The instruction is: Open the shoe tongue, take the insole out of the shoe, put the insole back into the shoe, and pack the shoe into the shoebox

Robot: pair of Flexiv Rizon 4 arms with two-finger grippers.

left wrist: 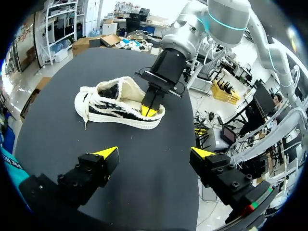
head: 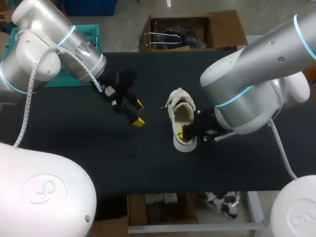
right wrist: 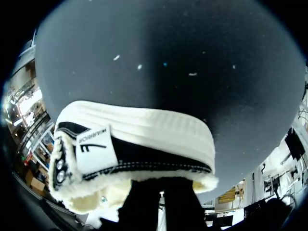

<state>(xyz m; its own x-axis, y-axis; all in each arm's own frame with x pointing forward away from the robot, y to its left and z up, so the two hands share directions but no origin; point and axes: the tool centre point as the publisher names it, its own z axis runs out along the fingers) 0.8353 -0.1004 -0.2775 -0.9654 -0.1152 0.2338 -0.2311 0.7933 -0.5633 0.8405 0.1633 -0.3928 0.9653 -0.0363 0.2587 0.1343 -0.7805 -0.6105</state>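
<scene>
Left gripper [head: 139, 113] hangs over the black table [head: 89, 158] in the head view, its two yellow tips spread apart and holding nothing. One white shoe [head: 177, 98] lies near it at mid-table, with the right gripper [head: 186, 132] at its heel. From the left wrist, that single shoe stands on its sole ahead of the spread fingers. From the right wrist, the heel sits close ahead; whether that gripper clamps it cannot be told.

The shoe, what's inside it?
Pale lining shows inside the shoe, and the right gripper dips in at the heel. The tongue hides the toe end; the insole cannot be made out.
</scene>
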